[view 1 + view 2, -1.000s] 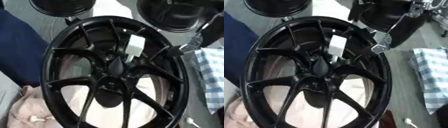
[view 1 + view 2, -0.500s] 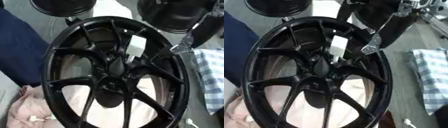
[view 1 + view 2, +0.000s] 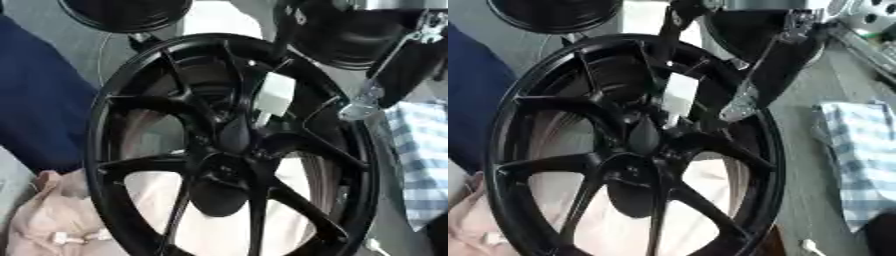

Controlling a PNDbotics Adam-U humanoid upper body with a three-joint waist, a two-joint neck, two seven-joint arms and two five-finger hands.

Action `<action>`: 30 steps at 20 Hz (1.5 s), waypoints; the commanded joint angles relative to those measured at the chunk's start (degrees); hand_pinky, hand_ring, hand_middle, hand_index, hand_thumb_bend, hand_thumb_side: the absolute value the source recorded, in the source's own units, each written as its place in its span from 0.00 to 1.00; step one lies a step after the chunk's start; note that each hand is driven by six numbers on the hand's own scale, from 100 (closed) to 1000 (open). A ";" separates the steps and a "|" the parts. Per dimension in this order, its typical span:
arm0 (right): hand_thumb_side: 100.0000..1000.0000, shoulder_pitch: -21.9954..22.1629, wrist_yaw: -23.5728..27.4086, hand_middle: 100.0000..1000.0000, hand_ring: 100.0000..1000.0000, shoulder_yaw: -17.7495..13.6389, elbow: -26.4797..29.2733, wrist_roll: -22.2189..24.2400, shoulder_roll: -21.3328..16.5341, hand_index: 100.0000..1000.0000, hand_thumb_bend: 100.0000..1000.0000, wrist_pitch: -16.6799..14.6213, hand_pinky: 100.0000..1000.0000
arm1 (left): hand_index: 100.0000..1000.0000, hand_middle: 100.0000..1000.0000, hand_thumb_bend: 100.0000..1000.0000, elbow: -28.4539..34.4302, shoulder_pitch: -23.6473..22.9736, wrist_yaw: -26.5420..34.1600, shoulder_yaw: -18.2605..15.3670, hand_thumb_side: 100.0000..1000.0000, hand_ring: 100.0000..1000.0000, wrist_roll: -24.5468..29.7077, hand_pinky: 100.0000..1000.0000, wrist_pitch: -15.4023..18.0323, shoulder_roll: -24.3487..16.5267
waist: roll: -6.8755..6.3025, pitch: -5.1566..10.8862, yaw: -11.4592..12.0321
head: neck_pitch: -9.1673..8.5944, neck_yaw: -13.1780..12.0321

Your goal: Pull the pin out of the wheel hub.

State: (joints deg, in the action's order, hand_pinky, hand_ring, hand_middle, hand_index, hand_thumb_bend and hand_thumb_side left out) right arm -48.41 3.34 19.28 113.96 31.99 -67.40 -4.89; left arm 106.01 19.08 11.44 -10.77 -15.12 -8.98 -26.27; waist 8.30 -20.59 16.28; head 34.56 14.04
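Right eye view: right hand (image 3: pixel 741 102), fingers' state unclear, nears a small white pin (image 3: pixel 677 96) on the heavy, rigid black wheel hub (image 3: pixel 636 150); grasp its protruding end.

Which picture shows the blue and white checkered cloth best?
The right eye view shows the checkered cloth best: nearly all of it lies in frame, to the right of the black wheel. In the left eye view it is cut off by the picture's right edge, so only a strip shows.

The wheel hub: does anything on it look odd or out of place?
Yes. A white rectangular piece sits between the spokes of the black wheel hub, near the right hand. It stands out against the all-black rim.
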 commanded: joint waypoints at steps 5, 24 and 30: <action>0.08 -1.75 -3.81 0.63 0.76 -0.58 0.63 -2.15 -0.93 0.73 0.56 -5.70 0.84 | 0.62 0.41 0.05 1.08 1.26 -0.33 -0.26 0.71 0.54 0.03 0.69 -0.25 -2.46 | 0.64 -0.35 0.69 | -1.84 0.80; 0.18 2.41 -4.36 0.57 0.71 -0.65 -1.46 -12.88 -1.72 0.72 0.63 5.07 0.79 | 0.62 0.41 0.04 1.08 1.37 -0.38 -0.28 0.72 0.54 0.18 0.69 -0.78 -2.36 | 0.80 -1.43 1.17 | -1.22 0.80; 0.20 3.56 -3.48 0.56 0.70 0.68 -2.89 -13.84 -1.65 0.72 0.64 11.14 0.77 | 0.62 0.41 0.04 1.09 1.39 -0.38 -0.28 0.72 0.54 0.28 0.69 -0.99 -2.24 | 0.89 -1.38 1.35 | -0.15 0.46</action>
State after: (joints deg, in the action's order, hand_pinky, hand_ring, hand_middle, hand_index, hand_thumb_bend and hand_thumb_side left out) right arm -44.37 -0.57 20.39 111.43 18.42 -67.31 5.04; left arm 106.03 19.77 11.30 -10.76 -14.82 -9.74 -26.77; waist 9.65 -23.01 17.64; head 34.23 14.67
